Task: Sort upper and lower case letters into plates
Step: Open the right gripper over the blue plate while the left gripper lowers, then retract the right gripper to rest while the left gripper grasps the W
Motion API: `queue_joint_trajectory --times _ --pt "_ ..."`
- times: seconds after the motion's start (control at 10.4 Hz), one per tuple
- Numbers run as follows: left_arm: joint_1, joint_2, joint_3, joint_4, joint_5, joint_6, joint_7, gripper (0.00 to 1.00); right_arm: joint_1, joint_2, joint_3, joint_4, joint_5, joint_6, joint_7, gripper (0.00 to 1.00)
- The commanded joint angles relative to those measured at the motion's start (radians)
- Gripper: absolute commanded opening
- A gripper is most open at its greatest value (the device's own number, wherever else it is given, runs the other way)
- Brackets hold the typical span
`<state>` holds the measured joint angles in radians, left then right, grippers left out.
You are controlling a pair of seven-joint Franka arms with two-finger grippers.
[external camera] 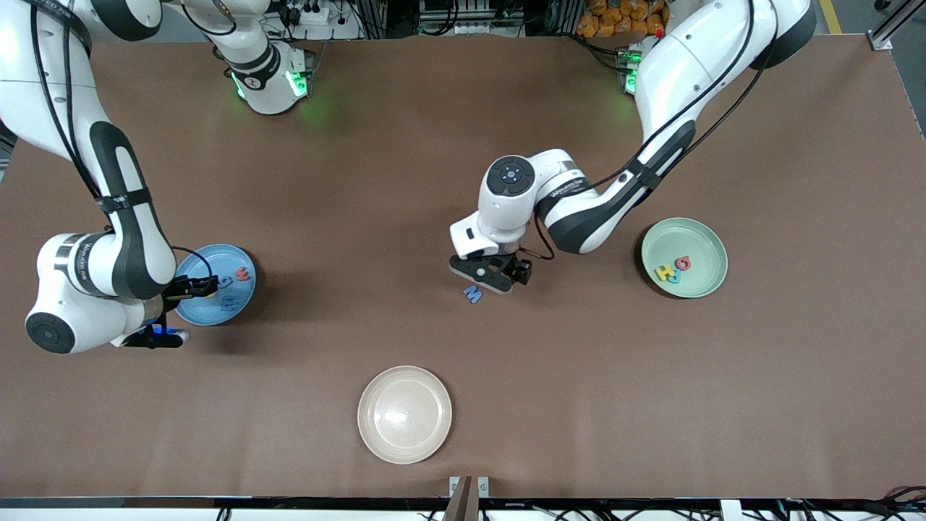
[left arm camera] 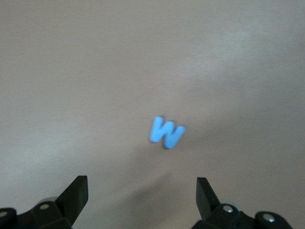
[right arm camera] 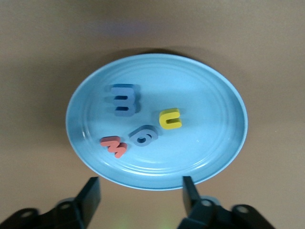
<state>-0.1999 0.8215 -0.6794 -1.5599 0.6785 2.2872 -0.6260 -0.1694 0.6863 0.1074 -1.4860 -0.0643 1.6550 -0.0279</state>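
Left gripper (external camera: 494,277): jaws wide, empty, over the blue letter (left arm camera: 166,133).
Right gripper (right arm camera: 140,191): jaws apart, empty, over the blue plate (right arm camera: 214,102).

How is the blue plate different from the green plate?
The blue plate holds four letters; the green plate holds three. The right gripper is over the blue plate; no gripper is over the green plate. Both are round, rimmed and alike in size.

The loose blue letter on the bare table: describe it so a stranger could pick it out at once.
Start at the left gripper, hanging open over the middle of the brown table. Just under it lies a small blue letter, shaped like an M or W. It is the only letter on bare tabletop; all others sit in plates.
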Motion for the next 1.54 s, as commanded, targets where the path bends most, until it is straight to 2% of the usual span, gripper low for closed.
queue_joint_trajectory --times 0.0,0.1,0.29,0.58,0.87,1.25,1.35,1.45 --pt "-0.134 0.038 0.121 0.084 -0.045 0.006 0.034 1.00 0.002 -0.047 0.024 0.038 0.000 -0.070 -0.003 1.00" --pt "-0.141 0.051 0.127 0.084 -0.053 0.017 0.037 1.00 0.002 -0.050 0.053 0.094 0.000 -0.124 0.005 1.00" --pt "-0.141 0.074 0.129 0.084 -0.039 0.058 0.048 1.00 0.001 -0.080 0.063 0.174 -0.002 -0.196 0.002 1.00" --pt "-0.142 0.082 0.153 0.084 -0.040 0.095 0.081 1.00 0.002 -0.235 0.077 0.176 0.009 -0.201 0.008 1.00" --pt "-0.153 0.104 0.173 0.090 -0.040 0.152 0.092 1.00 0.004 -0.350 0.083 0.165 0.083 -0.219 0.019 1.00" --pt "-0.191 0.148 0.181 0.135 -0.042 0.172 0.077 1.00 0.076 -0.429 0.084 0.162 0.052 -0.254 0.134 1.00" --pt "-0.214 0.143 0.223 0.138 -0.049 0.172 0.078 1.00 0.083 -0.435 0.083 0.161 0.052 -0.261 0.134 1.00" --pt "-0.219 0.145 0.228 0.138 -0.050 0.173 0.084 1.00 0.085 -0.435 0.083 0.161 0.052 -0.259 0.134 1.00"
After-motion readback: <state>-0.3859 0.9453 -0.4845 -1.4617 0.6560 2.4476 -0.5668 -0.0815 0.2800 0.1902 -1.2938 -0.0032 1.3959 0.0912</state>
